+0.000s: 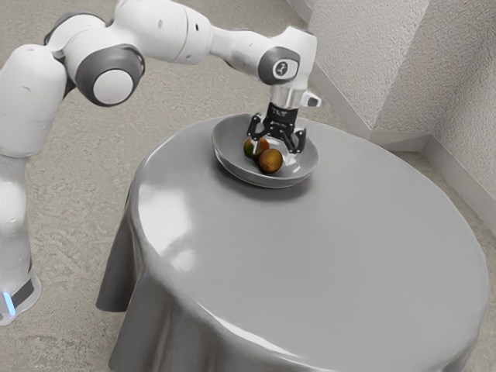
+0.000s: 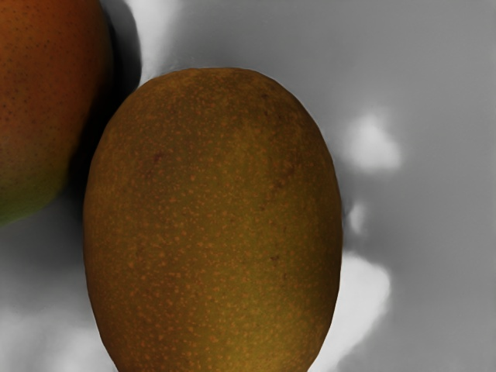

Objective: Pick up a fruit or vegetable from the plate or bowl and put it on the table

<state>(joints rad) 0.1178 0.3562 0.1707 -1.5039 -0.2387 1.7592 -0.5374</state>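
"What's the gripper point(image 1: 275, 146) doing over there?"

"It's hanging from the arm point(image 1: 161, 29), which is reaching in from ten o'clock in the exterior view. Its two fingers point(image 1: 300, 139) are standing wide apart, and they aren't clamping anything."

"And the bowl point(image 1: 298, 172)?"

"It's sitting at about eleven o'clock on the round table point(image 1: 341, 248), reading the clock flat across the exterior view with twelve at the top. The grey cloth point(image 1: 159, 329) is draping down the side there."

"So where's the fruit lying?"

"Both pieces are resting in the bowl. The brown fruit point(image 1: 270, 161) is lying under the gripper, just on the six o'clock side of the bowl's middle. The red-and-green fruit point(image 1: 251, 151) is nestling close beside it, towards ten o'clock."

"Are they touching?"

"I can't tell; a dark shadow is falling between them in the wrist view. The brown one is looking oval there, its skin showing fine orange specks, and pale shine is glinting off the grey surface around it."
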